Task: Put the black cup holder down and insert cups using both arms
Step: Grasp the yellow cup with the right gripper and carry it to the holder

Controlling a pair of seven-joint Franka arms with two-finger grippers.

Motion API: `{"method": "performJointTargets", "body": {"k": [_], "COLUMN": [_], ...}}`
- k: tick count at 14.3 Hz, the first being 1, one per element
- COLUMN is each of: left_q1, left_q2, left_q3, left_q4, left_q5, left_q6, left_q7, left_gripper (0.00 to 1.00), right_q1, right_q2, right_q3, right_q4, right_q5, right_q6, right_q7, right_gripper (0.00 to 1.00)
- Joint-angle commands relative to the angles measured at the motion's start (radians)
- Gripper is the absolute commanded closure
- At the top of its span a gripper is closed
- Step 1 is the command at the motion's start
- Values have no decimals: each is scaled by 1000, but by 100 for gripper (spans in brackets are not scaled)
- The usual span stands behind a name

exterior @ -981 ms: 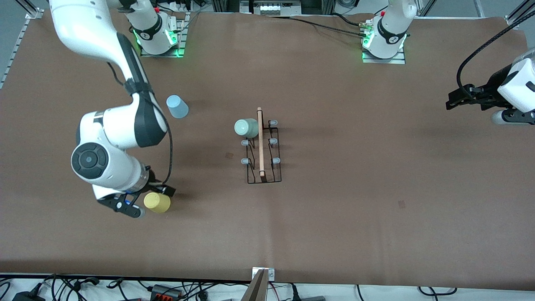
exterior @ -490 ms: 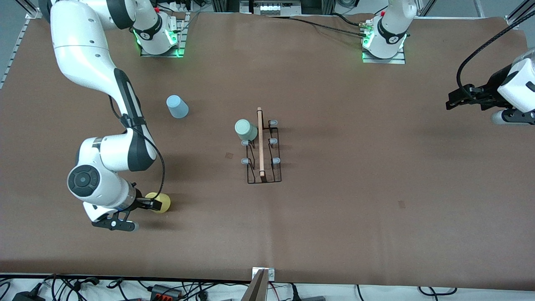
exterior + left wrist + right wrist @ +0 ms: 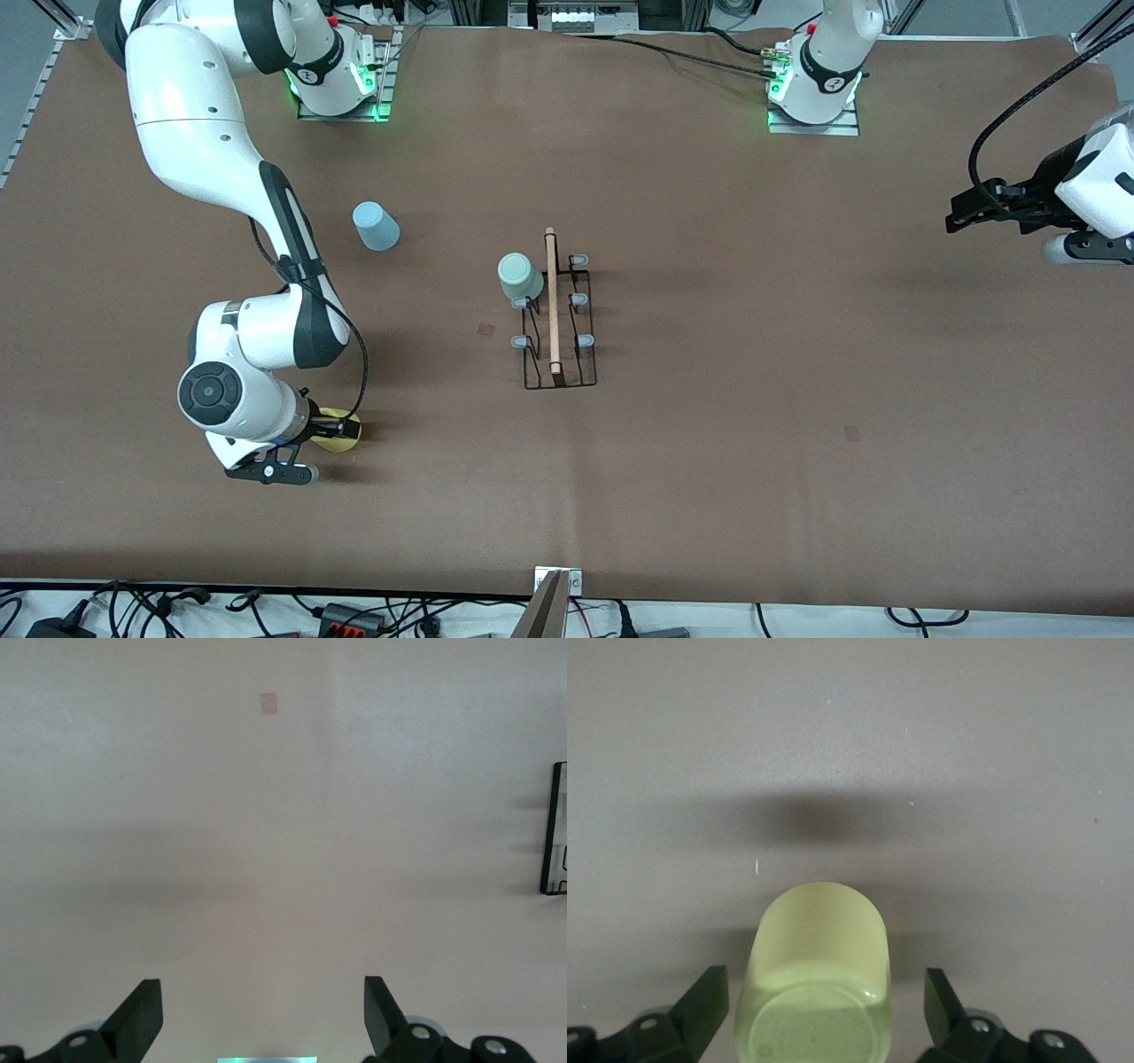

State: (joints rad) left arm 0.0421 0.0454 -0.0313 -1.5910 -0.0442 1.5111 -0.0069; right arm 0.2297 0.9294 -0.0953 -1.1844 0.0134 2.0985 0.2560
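The black cup holder (image 3: 560, 354) stands mid-table with its wooden rod (image 3: 553, 301) on top; its edge shows in the left wrist view (image 3: 554, 828). A pale green cup (image 3: 520, 276) sits on one of its pegs. A light blue cup (image 3: 376, 226) rests on the table toward the right arm's end. Nearer the front camera is the yellow cup (image 3: 344, 431) (image 3: 819, 948). My right gripper (image 3: 330, 431) (image 3: 825, 974) is open around it, with a gap on each side. My left gripper (image 3: 961, 213) (image 3: 261, 985) waits open and empty at the left arm's end.
Two small tape marks (image 3: 486, 329) (image 3: 851, 432) lie on the brown mat. A wooden piece in a bracket (image 3: 554, 602) sticks up at the table's front edge, with cables along that edge.
My right arm has swung its wrist round and brought the gripper in around the yellow cup. The left arm and the other cups have stayed put.
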Motion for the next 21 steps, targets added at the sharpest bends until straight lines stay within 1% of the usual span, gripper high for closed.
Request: {"method": "performJointTargets", "body": {"k": [1,3,4,5,6,7,9,11,13,14,15,16,17,19,21], "left_q1": [7,7,7,7,7,7,7,7,8,8,7,7,7,8,8], "left_q2": [-9,-9,-9,-13,-16,-16,-15,-16,-16,-16,-16,-16,-16,-16,-16], "left_q3": [1,-1,-4,-9,-13,-13,-4,-4,-4,-4,-3,-2,-1,-1,-1], "left_q4": [0,2,5,3,3,2,3,3,3,3,3,3,3,3,3], "left_q5": [-11,-11,-10,-11,-11,-11,-11,-11,-11,-11,-11,-11,-11,-11,-11], "left_q6": [-12,-11,-11,-12,-15,-28,-29,-34,-35,-35,-35,-35,-35,-35,-35], "left_q7": [7,7,7,7,4,7,10,10,10,10,10,10,10,10,10], "left_gripper": [0,0,0,0,0,0,0,0,0,0,0,0,0,0,0], "right_q1": [-4,-4,-3,-1,0,0,3,14,46,72,98,130,160,195,217], "right_q2": [-6,-14,-17,-24,-33,-49,-69,-87,-110,-115,-115,-115,-115,-116,-138], "right_q3": [5,5,5,6,14,40,77,144,189,200,200,200,200,200,203], "right_q4": [-12,-11,-6,-1,0,9,80,135,141,141,143,146,153,157,155], "right_q5": [27,27,27,25,25,25,23,22,22,22,22,22,22,22,22], "right_q6": [-8,-32,-52,-67,-77,-90,-155,-201,-204,-203,-196,-192,-192,-202,-206], "right_q7": [-32,-32,-32,-34,-34,-32,-31,-18,15,50,87,127,173,244,273], "right_gripper": [21,47,62,72,78,79,79,79,78,78,78,75,75,75,75]}}
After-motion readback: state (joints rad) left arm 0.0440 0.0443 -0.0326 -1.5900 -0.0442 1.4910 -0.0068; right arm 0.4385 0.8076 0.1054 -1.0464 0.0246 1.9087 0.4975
